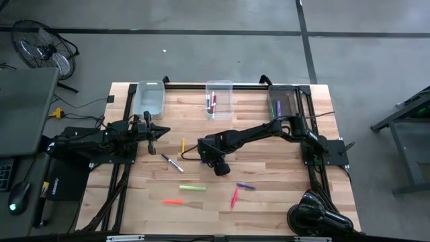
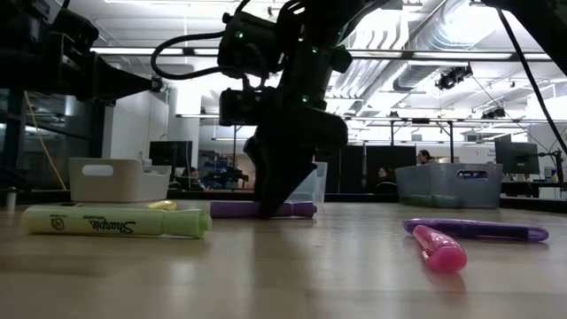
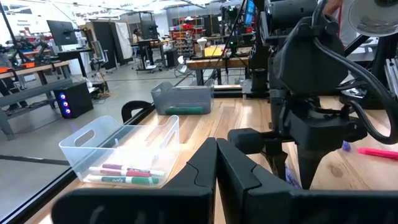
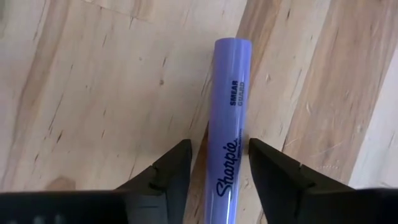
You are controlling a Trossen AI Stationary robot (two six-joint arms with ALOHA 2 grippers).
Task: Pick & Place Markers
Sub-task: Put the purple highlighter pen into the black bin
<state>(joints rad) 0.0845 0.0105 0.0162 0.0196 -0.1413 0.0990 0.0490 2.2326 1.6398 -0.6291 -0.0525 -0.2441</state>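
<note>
Right gripper (image 4: 217, 165) down mid-table (image 1: 282, 202), jaws narrow around flat purple plastic marker (image 4: 229, 118); left gripper (image 3: 216, 163) shut.

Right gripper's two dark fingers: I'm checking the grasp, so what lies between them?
In the right wrist view, a purple Sharpie highlighter lies on the wooden table between the fingers of the right gripper, small gaps on each side.

Grey floor (image 1: 201, 54) — floor fan (image 1: 40, 47)

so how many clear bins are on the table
3, in a row along the table's far edge: left bin, middle bin with markers inside, right bin. None looks hidden.
</note>
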